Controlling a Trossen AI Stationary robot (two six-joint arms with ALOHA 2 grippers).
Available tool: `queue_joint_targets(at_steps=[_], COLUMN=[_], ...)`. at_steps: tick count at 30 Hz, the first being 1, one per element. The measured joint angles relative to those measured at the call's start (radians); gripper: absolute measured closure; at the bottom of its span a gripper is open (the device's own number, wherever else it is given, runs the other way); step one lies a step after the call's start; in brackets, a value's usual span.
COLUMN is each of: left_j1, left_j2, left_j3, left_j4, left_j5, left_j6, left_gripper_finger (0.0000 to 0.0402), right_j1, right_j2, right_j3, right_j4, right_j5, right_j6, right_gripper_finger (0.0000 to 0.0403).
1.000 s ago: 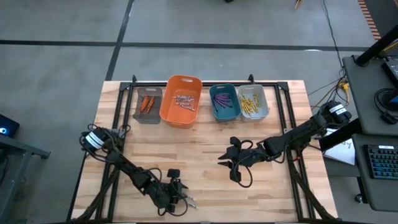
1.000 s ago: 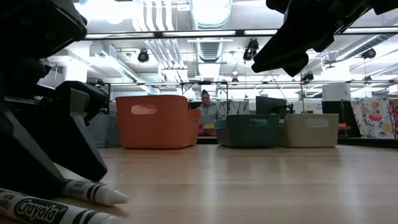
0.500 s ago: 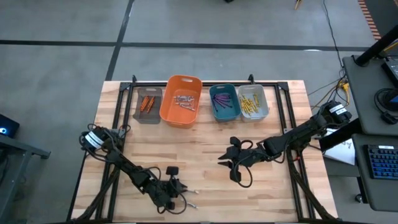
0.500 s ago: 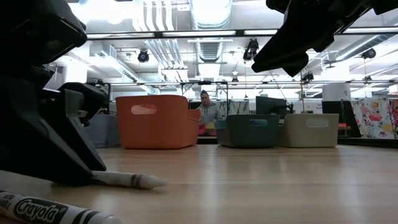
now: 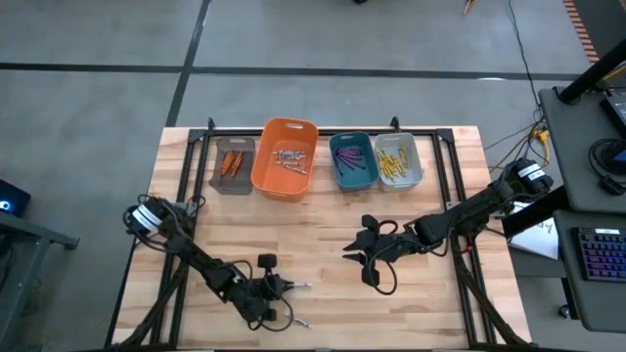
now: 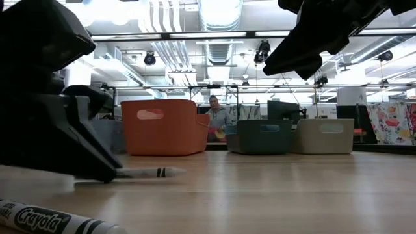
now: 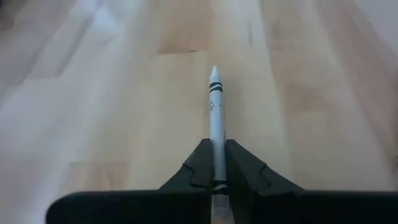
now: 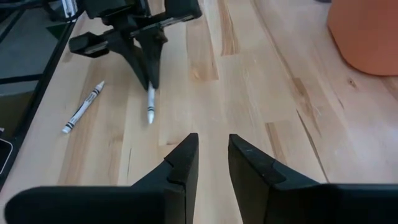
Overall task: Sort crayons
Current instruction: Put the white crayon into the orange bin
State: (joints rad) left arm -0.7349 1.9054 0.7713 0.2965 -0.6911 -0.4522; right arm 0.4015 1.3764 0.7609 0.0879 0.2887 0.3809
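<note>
My table [image 5: 323, 210] is the biggest thing here, a pale wooden top with 4 bins lined up along its 12 o'clock edge. The orange bin [image 5: 285, 159] is the largest and holds a few greyish crayons [image 5: 290, 159]. At its 3 o'clock side sits the teal bin [image 5: 353, 161] with purple crayons [image 5: 348, 161] in it, and next to that the grey bin [image 5: 398, 159] with yellow crayons [image 5: 392, 164]. At the orange bin's 9 o'clock side stands the smaller brown bin [image 5: 233, 166], holding orange crayons [image 5: 231, 162].

My right arm reaches in from 3 o'clock, and my right gripper [image 5: 360, 256] hangs over the middle of the table, well apart from the bins. Its 2 fingers [image 8: 181, 163] stand a little apart with nothing between them.

My left arm comes in from 9 o'clock and runs toward 5 o'clock, ending near the 6 o'clock edge. My left gripper [image 7: 217, 163] is clamped tight on a white crayon [image 7: 216, 118], which sticks straight out past the fingertips, pointing toward 3 o'clock. In the low view it sits level, just above the wood.

A second white crayon [image 8: 82, 107] lies flat on the table just beside my left gripper, toward 5 o'clock, untouched.
</note>
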Motion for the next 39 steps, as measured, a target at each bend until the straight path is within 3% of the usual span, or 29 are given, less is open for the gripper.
queue_joint_targets(at_steps=[12, 21, 30, 39], left_j1=[0.01, 0.112, 0.423, 0.811], left_j2=[-0.169, -0.423, -0.693, -0.735], left_j3=[-0.005, -0.003, -0.002, -0.002], left_j4=[0.014, -0.078, -0.381, -0.458], left_j5=[-0.13, -0.167, -0.146, 0.15], left_j6=[0.159, 0.366, 0.397, 0.473], left_gripper_finger=[0.0399, 0.04, 0.04, 0.04], right_j1=[0.0, -0.008, -0.06, -0.174], right_j2=[0.0, -0.02, -0.04, -0.04], right_j3=[0.0, 0.022, 0.093, 0.232], right_j4=[0.0, -0.004, -0.034, -0.273], right_j5=[0.0, 0.021, 0.034, 0.139], right_j6=[-0.006, -0.049, -0.168, -0.253], right_gripper_finger=[0.0319, 0.0323, 0.0327, 0.0328])
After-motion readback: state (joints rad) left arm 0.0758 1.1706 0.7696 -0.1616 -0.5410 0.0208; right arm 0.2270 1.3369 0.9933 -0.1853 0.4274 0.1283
